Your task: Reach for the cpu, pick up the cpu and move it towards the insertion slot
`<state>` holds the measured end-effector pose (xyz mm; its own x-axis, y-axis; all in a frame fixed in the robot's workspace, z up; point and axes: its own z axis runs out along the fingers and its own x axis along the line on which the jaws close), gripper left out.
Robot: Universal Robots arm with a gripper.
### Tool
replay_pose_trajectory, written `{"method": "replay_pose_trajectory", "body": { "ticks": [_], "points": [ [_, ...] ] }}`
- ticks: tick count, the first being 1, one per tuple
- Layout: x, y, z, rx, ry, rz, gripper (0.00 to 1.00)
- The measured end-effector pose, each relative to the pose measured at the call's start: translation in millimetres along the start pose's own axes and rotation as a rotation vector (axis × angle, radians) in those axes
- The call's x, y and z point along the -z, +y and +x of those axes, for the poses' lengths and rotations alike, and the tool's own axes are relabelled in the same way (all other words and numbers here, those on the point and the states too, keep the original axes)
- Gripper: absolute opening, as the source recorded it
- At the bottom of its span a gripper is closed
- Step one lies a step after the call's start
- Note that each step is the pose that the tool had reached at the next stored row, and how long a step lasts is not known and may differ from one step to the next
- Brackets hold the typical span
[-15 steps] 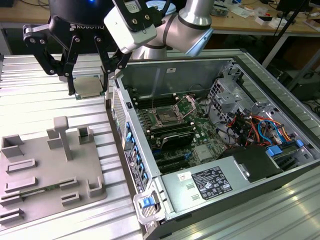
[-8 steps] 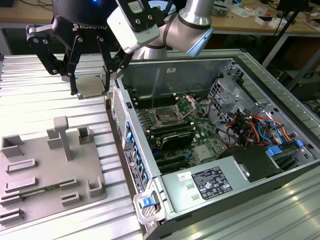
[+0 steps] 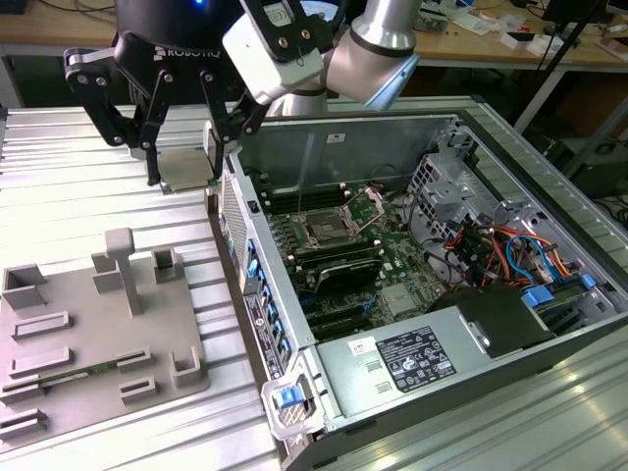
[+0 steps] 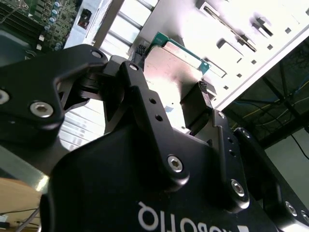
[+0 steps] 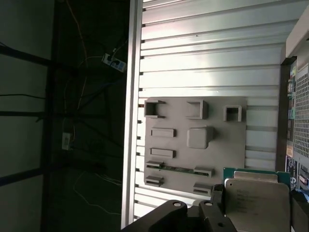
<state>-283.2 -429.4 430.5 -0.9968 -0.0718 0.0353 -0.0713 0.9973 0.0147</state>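
The cpu (image 3: 186, 167) is a flat square chip with a silvery top plate and a thin green rim. My gripper (image 3: 185, 175) is shut on it, one black finger on each side, holding it in the air above the ribbed metal table, just off the open computer case's left wall in the exterior view. Both wrist views show the cpu (image 4: 175, 67) (image 5: 257, 199) clamped in the gripper (image 4: 172, 72) (image 5: 258, 210). The insertion slot (image 3: 329, 232), a shiny metal frame with a dark centre, lies on the green board inside the case, to the exterior view's right of the gripper.
A grey fixture plate (image 3: 98, 324) (image 5: 193, 140) with raised blocks lies on the table (image 3: 59, 196) below the gripper. The open computer case (image 3: 294, 392) has tall walls, a silvery-grey power supply (image 3: 412, 358) in front and coloured cables (image 3: 500, 250) on the exterior view's right.
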Motion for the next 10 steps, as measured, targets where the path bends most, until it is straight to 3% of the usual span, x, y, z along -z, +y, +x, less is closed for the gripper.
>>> {"method": "replay_pose_trajectory", "body": {
  "ticks": [10],
  "points": [
    [0.3,-0.5,-7.7,0.0,0.0,0.0,0.55]
  ]
}}
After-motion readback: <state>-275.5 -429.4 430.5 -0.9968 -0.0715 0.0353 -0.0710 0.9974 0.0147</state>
